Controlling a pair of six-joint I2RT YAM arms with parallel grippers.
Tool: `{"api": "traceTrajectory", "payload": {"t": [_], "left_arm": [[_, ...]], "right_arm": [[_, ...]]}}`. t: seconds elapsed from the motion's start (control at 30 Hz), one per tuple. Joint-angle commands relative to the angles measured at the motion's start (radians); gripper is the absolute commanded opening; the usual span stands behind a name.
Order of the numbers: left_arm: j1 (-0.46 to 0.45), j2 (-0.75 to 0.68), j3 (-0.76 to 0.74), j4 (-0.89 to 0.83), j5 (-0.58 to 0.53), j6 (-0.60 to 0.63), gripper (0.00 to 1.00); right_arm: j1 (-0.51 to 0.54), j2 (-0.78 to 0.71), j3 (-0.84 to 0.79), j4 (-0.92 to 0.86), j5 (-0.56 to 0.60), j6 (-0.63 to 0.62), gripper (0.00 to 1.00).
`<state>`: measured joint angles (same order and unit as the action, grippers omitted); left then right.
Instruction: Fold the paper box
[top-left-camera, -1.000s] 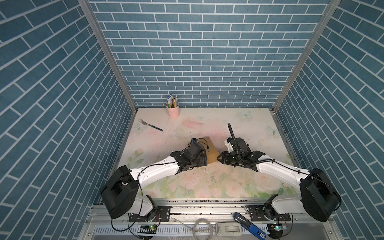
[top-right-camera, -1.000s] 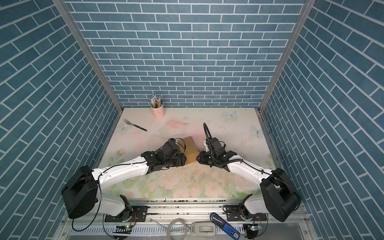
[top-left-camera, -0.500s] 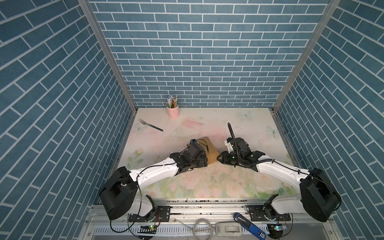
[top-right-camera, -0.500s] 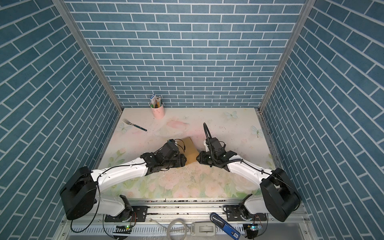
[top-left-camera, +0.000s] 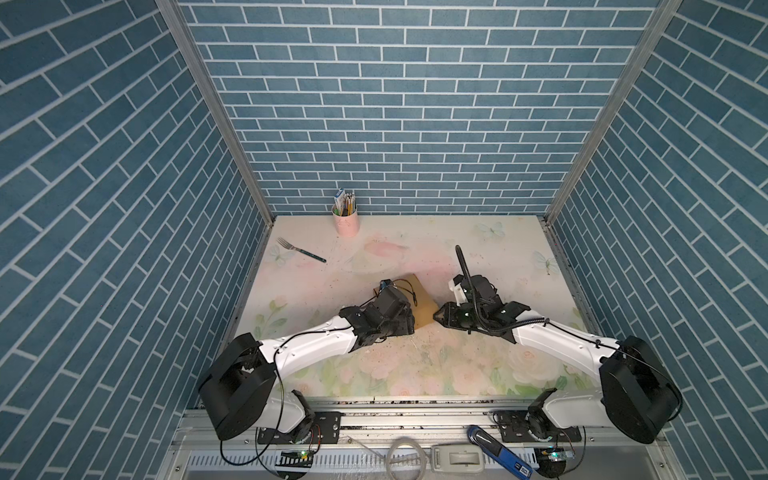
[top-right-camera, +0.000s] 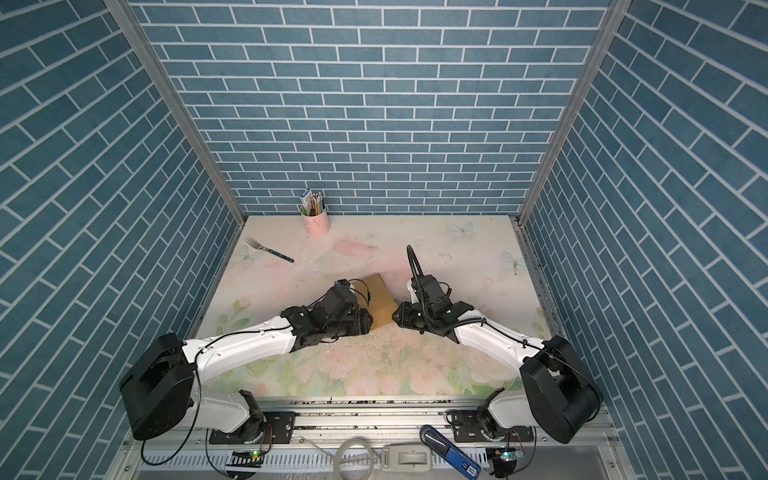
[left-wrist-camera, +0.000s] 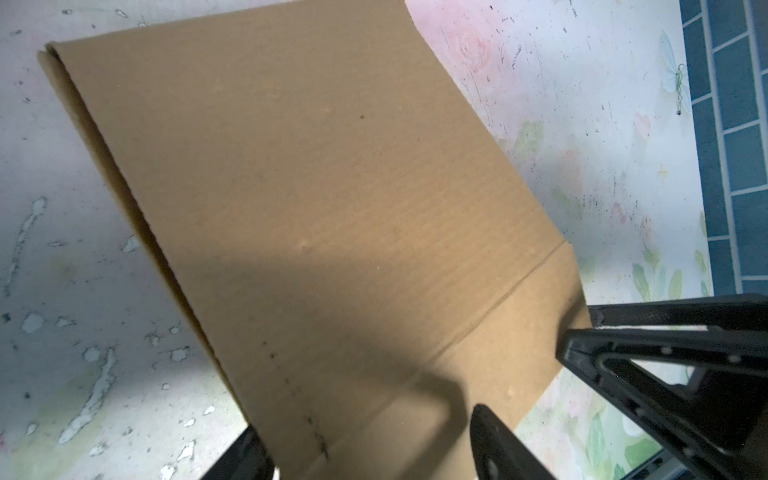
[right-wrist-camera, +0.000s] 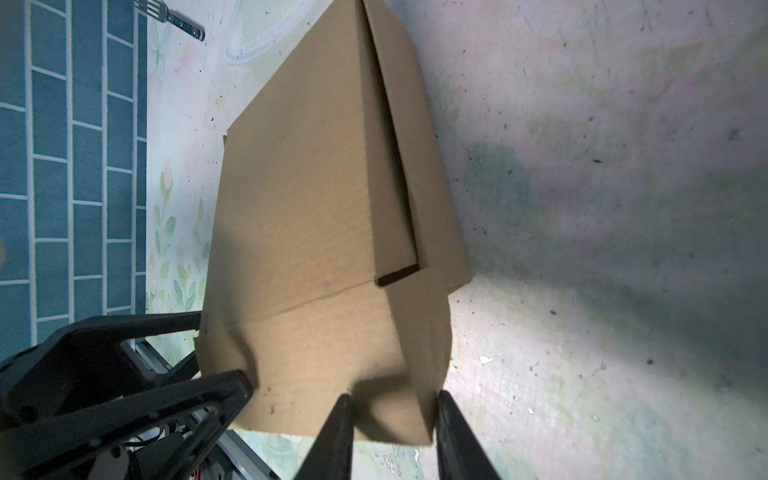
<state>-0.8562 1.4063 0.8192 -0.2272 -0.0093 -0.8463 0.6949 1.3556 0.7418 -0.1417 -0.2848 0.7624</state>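
Blue brick-patterned walls (top-left-camera: 374, 104) close in three sides of a floral table (top-left-camera: 498, 257). Both top views show the left arm (top-left-camera: 307, 353) and the right arm (top-left-camera: 552, 345) reaching low from the near corners toward the middle of the table. Between them is the paper box (top-left-camera: 422, 305), plain brown and partly folded, with one side wall turned up and its near end raised. The left gripper (left-wrist-camera: 365, 424) is spread wide across a near corner of the box. One finger (right-wrist-camera: 232, 386) lies on the broad top face and the other passes behind the edge, so the cardboard sits unclamped between them. The right gripper (right-wrist-camera: 394, 399) has its jaws fairly close together and pinches the folded near corner on the other side. A pink cup (top-left-camera: 345, 222) stuffed with pens stands at the back wall, well apart from the box. A fork (top-left-camera: 300, 250) lies flat near the left wall.
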Motion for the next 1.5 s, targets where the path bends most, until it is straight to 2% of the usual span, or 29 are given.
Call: {"api": "traceTrajectory", "payload": {"t": [0.0,0.2,0.67,1.47], "left_arm": [[-0.018,-0.032,0.002,0.004,0.024,-0.002,0.73],[-0.023,-0.067,0.025,-0.054,-0.016,0.013,0.74],[-0.023,-0.009,-0.005,-0.020,0.011,0.000,0.74],[-0.003,-0.023,-0.091,-0.022,0.002,-0.010,0.73]], "right_arm": [[0.009,0.002,0.001,0.022,-0.024,-0.017,0.34],[0.010,0.014,0.005,0.025,-0.023,-0.018,0.34],[0.010,0.011,0.008,0.008,-0.017,-0.025,0.34],[0.011,0.082,0.007,0.002,0.010,-0.063,0.35]]}}
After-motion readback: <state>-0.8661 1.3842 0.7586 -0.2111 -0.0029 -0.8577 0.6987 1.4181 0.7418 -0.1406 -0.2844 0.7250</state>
